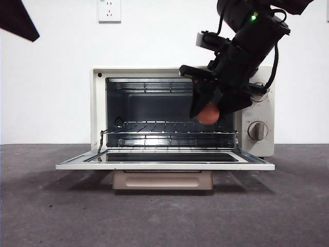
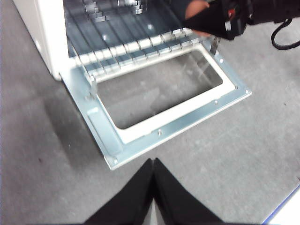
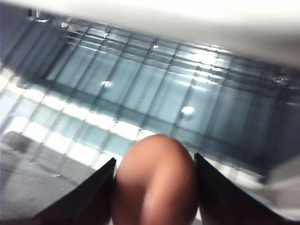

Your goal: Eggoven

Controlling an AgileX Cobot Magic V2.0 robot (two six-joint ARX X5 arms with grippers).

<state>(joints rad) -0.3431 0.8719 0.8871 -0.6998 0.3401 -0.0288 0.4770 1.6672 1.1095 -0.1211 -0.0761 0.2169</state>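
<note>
Table: a grey surface (image 1: pixel 51 216) runs across the foreground; the toaster oven stands on it against a white wall.
Left gripper: the left gripper (image 2: pixel 153 161) hangs over the bare table in front of the lowered door, well apart from the egg; its two black jaws are pressed together with nothing between them.
Door: the oven door (image 1: pixel 164 165) is folded down flat toward the camera, its tan handle (image 1: pixel 162 180) hanging under the front edge. From the left wrist view the glass pane in its metal frame (image 2: pixel 140 140) lies face up.
Toaster oven: the cream toaster oven (image 1: pixel 98 103) is open, showing a dark cavity.
Rack: a wire rack (image 1: pixel 154 128) spans the cavity at mid height.
Right gripper: the right gripper (image 1: pixel 207 110) comes in from the upper right, tilted down, and sits at the right part of the oven mouth, above the rack.
Egg: the reddish-brown egg (image 3: pixel 154 183) is clamped between the right gripper's two jaws, one on each side of it. In the front view the egg (image 1: pixel 208 113) shows below the dark fingers, clear of the rack wires.
Knobs: one knob (image 1: pixel 257 130) shows on the right panel; the arm covers most of the upper one.
Wall: a white socket (image 1: pixel 109 10) sits high on it.
</note>
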